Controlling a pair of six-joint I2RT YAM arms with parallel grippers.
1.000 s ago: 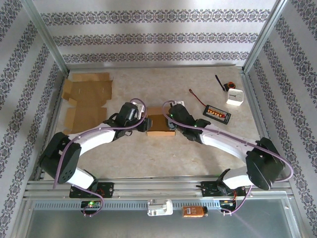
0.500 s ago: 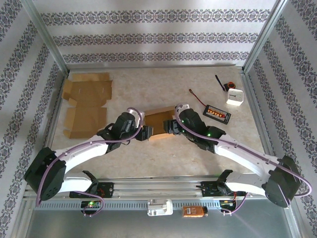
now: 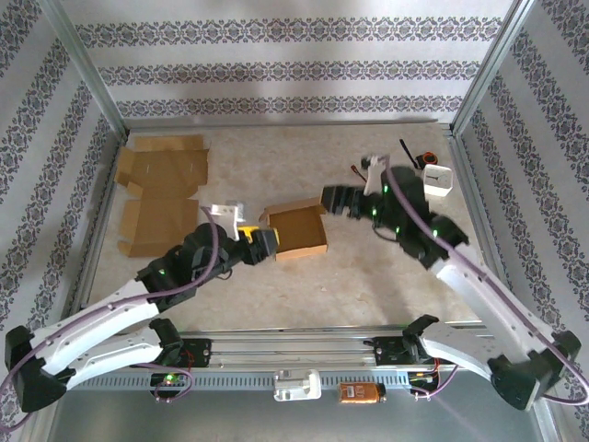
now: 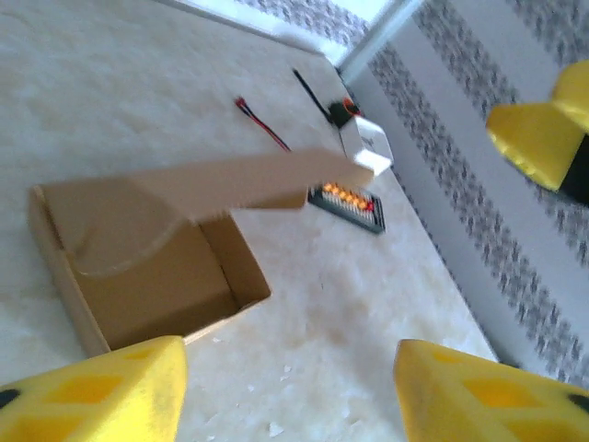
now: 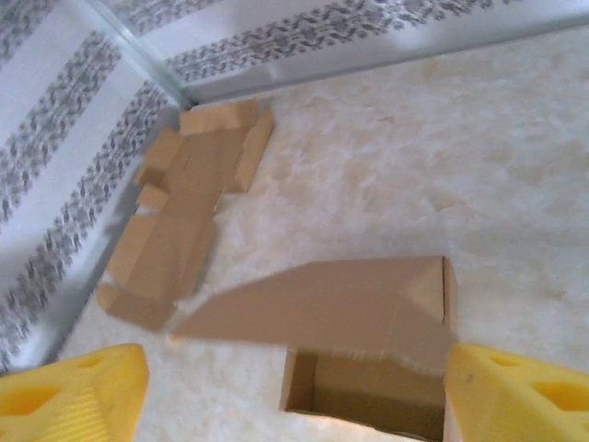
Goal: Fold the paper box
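Well, paper box [image 3: 299, 230] open-topped, lid [image 4: 248, 177] seemingly tilted.

The paper box [image 3: 301, 232] lies between the left gripper [image 3: 265, 241] and right gripper [image 3: 329, 198]. Flat cardboard [image 3: 161, 189] lies well left of both.

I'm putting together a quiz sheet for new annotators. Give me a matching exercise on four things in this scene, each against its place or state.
Things:
1. paper box
2. flat cardboard sheet
3. small white box
4. left gripper

Places and states:
A. at the far right
B. open and empty, beside the paper box
C. unfolded, lying at the far left
D. in the middle, lid flap raised

Pairs: 1-D, 2-C, 3-A, 4-B
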